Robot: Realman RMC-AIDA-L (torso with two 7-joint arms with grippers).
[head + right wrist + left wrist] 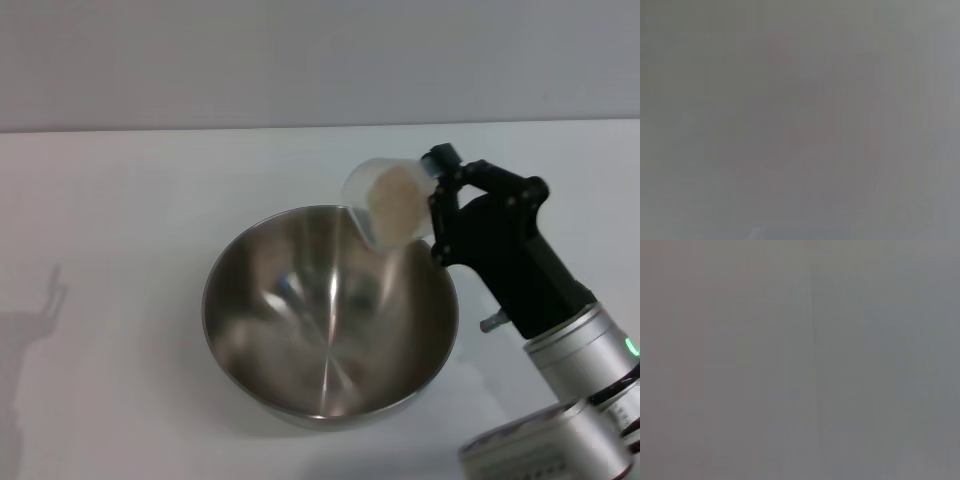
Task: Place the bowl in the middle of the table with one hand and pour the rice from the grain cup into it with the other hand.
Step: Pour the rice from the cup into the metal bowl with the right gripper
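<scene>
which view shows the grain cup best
The head view: the grain cup is tipped over the bowl rim, held by the right gripper, rice visible inside. Both wrist views show only blank grey, no cup.

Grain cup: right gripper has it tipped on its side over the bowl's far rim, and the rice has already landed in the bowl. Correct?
Not quite. The head view shows the rice as a pale mass inside the grain cup; the bowl shows only bare steel. The rest holds: the right gripper holds the cup tipped on its side over the bowl's far rim.
</scene>
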